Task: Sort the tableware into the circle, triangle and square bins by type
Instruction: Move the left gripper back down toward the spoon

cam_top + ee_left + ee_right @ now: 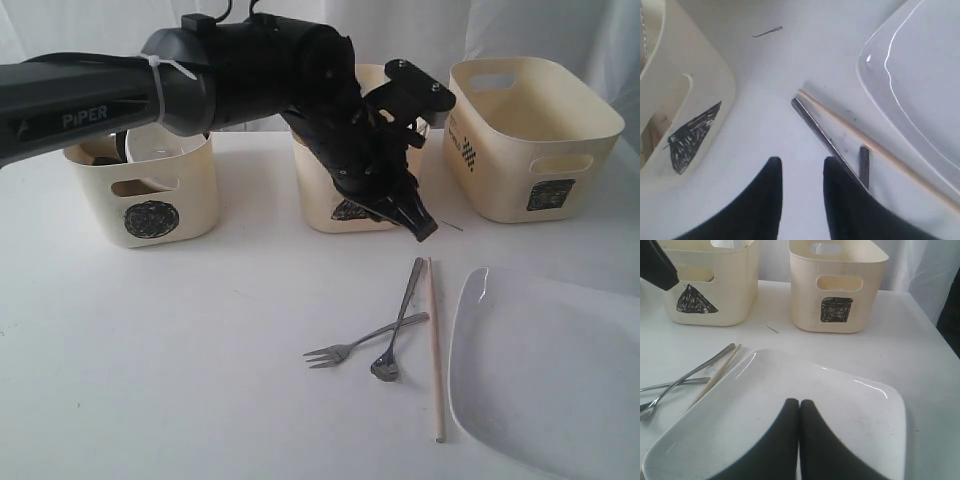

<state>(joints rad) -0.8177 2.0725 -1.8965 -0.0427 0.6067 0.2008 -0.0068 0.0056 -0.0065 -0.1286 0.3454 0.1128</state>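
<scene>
While the left gripper (802,165) hangs part-spread and empty over a crossed fork and spoon and a chopstick (434,350) beside the plate (540,370), the thin, slick handles likely need a mid-shaft pinch; right gripper (799,405) closed, empty.

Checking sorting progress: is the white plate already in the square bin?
No, the plate lies on the table, outside the square bin.

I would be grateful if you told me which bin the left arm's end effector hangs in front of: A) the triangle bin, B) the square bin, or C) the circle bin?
A: the left end effector hangs just in front of the triangle bin, and the left wrist view shows that bin's black triangle beside the open fingers.
</scene>
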